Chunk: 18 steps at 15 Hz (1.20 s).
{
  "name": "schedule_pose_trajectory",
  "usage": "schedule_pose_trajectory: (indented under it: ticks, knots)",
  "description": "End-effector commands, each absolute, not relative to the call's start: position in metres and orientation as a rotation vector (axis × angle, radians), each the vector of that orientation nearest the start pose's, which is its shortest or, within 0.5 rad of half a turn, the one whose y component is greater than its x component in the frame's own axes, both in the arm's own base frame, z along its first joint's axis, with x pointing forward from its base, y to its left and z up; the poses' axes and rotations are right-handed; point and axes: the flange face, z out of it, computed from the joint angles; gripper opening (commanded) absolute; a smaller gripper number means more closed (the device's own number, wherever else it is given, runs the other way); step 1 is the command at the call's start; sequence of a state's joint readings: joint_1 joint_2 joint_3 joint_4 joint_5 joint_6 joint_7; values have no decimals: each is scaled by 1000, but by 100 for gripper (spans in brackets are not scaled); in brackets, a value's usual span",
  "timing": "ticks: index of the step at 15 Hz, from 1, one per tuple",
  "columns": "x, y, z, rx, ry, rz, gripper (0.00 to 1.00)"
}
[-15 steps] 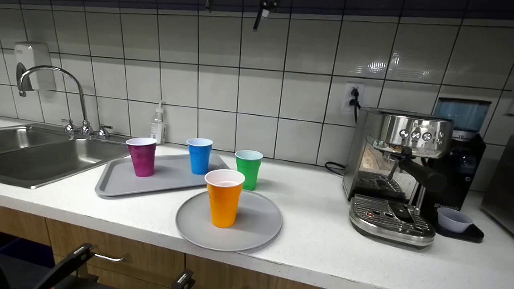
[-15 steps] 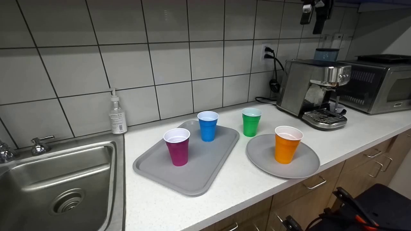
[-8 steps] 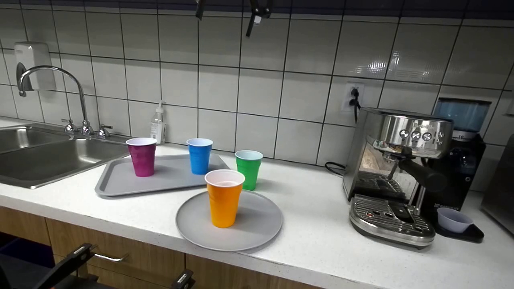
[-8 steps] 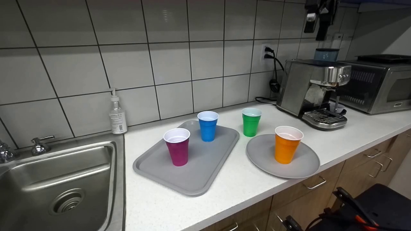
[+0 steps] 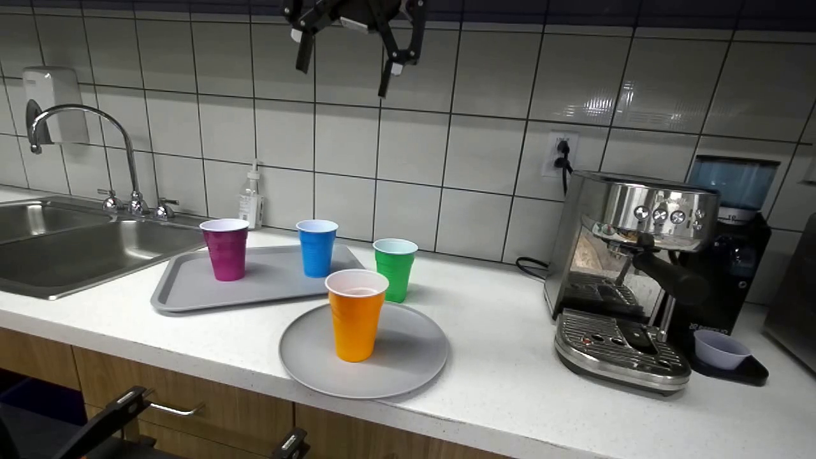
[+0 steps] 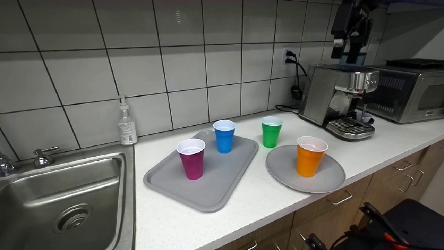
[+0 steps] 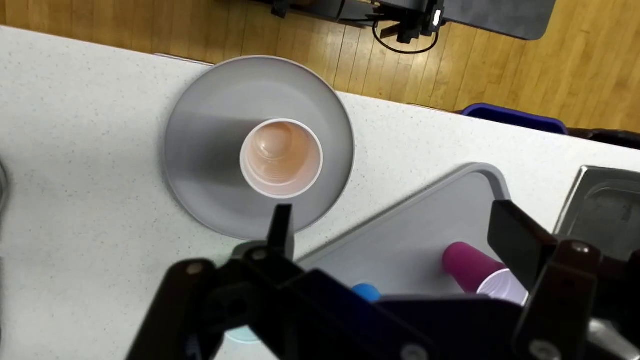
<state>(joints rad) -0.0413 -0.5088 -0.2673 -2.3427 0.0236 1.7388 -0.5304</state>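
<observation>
My gripper [image 5: 343, 75] hangs open high above the counter, with nothing between its fingers. In an exterior view the gripper [image 6: 344, 56] also appears at the top, well above the cups. On a round grey plate [image 5: 408, 357] stands an upright orange cup [image 5: 357, 325]. A grey tray [image 6: 208, 194] carries a purple cup [image 6: 192, 165] and a blue cup [image 6: 224, 140], both upright. Between tray and plate, toward the wall, a green cup [image 6: 271, 133] stands on the counter. From the wrist, the orange cup [image 7: 281, 157] shows whole; the fingers partly cover the blue, green and purple cups.
A steel sink [image 6: 121, 194] with a tap [image 5: 131, 153] lies beside the tray. A soap bottle [image 6: 127, 126] stands by the wall. Farther along are a coffee machine [image 5: 631, 210] and a microwave [image 6: 409, 90]. Black equipment [image 6: 406, 222] stands before the counter's front edge.
My gripper has come lower and farther into both exterior views, drifting slightly sideways, its jaws staying open. The cups, plate and tray have not moved.
</observation>
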Motion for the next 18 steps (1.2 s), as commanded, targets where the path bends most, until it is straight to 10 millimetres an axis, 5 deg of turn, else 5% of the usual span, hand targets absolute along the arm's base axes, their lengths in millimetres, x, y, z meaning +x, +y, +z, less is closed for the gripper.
schedule_pose_trajectory:
  ticks: [1,18]
  knots:
    - [358,-117,494,-2987,-306,66,100]
    - [378,-75,399,-3080,-162,162,100]
